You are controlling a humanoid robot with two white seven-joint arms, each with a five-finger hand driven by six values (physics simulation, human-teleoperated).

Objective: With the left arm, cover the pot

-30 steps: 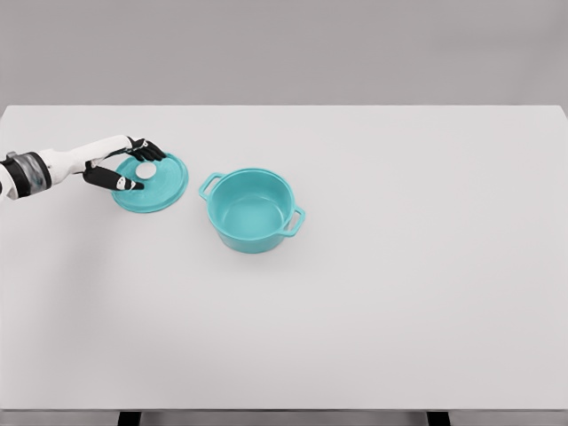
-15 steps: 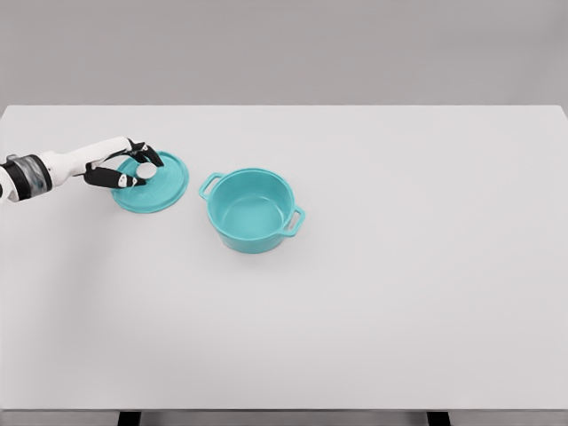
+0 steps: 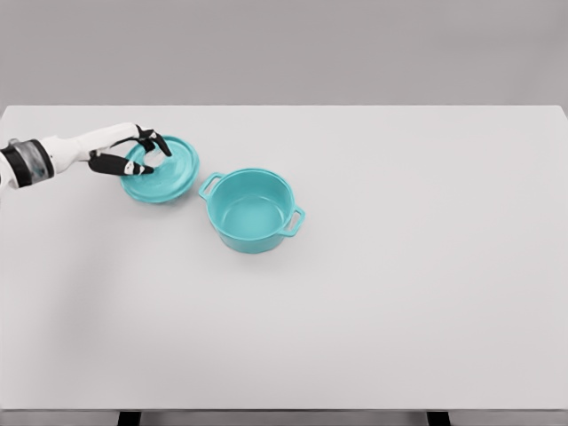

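A teal pot with two side handles stands open on the white table, left of the middle. Its round teal lid with a white knob hangs a little above the table, up and to the left of the pot, and apart from it. My left hand comes in from the left edge and is shut on the lid's knob, black fingertips curled around it. The knob is mostly visible between the fingers. The right arm is out of view.
The table's far edge runs just behind the lid. The wide table surface stretches to the right of the pot and toward the front edge.
My left hand closed on the knob and lifted the lid off the table. Hand and lid have moved up and slightly right, toward the pot. The pot has not moved.
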